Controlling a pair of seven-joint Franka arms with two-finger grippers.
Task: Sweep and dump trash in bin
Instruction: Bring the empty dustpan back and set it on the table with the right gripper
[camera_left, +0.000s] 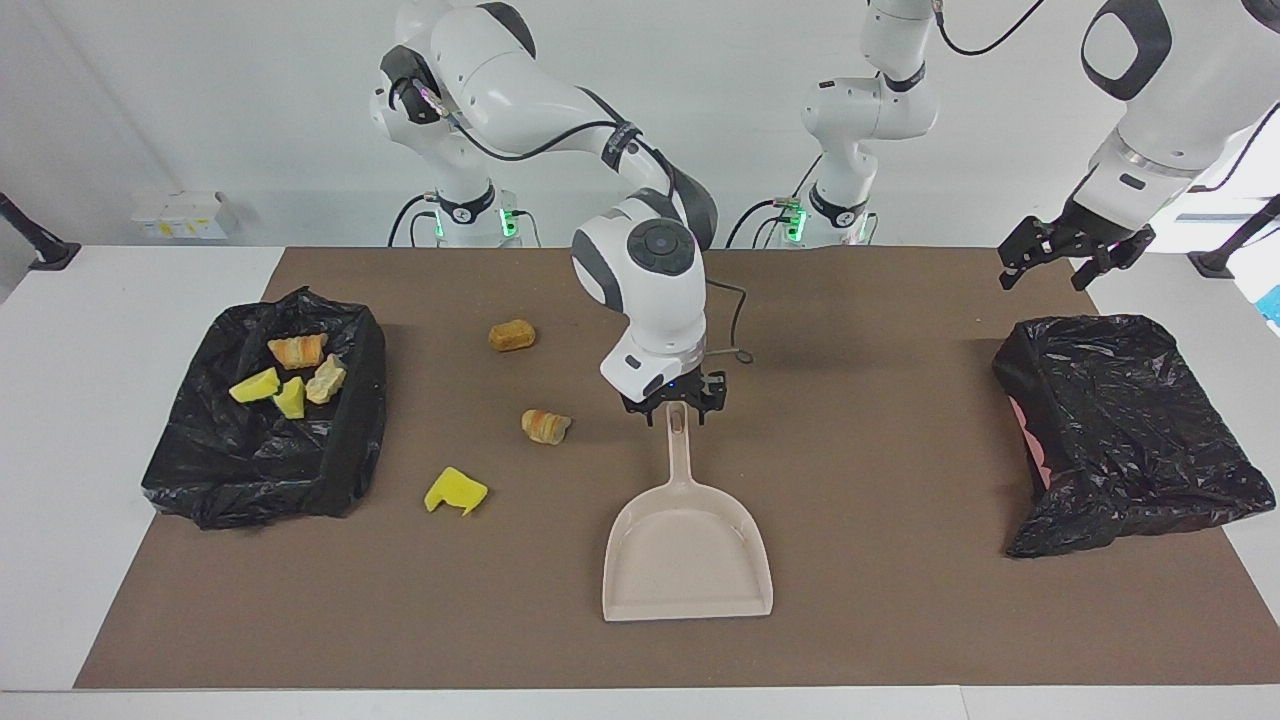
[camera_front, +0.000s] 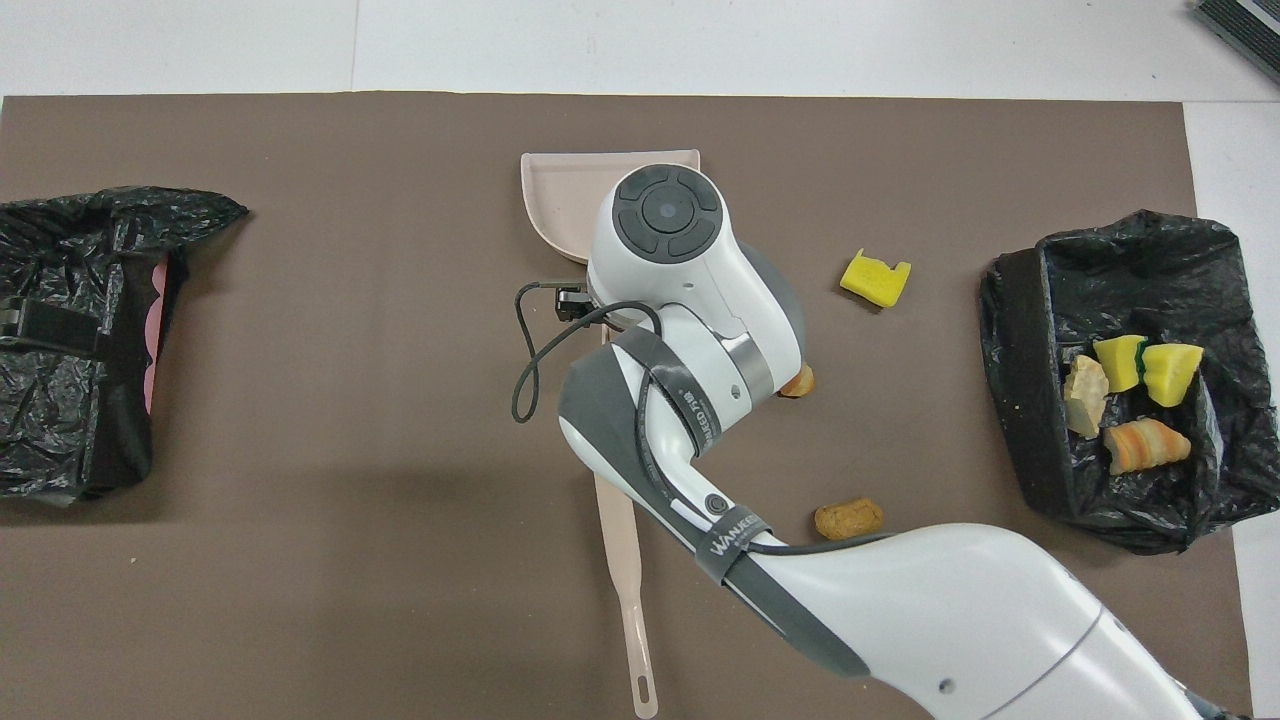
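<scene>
- Right claw (camera_left: 673, 408) sits spread just over the dustpan (camera_left: 688, 560) handle, gripping nothing.
- Left claw (camera_left: 1072, 260) waits, wide.
- Three bits of trash (camera_left: 546, 426) remain; next probably needs a sweeping tool.

White arms (camera_left: 520, 75), grey joints (black cables trailing).

I count seven pieces of trash in all. Four lie in the open black bin (camera_left: 262, 420) at my right arm's end of the table: two yellow wedges (camera_left: 270, 390), one striped croissant roll (camera_left: 296, 349) and one tan chunk (camera_left: 326, 379). Three lie loose on the brown mat (camera_left: 900, 620): one yellow wedge (camera_left: 455, 491), one striped roll (camera_left: 545, 425) and one brown bread roll (camera_left: 512, 335). There are two black bag-lined bins, the second (camera_left: 1125, 430) at my left arm's end. One pink dustpan (camera_left: 688, 560).
</scene>
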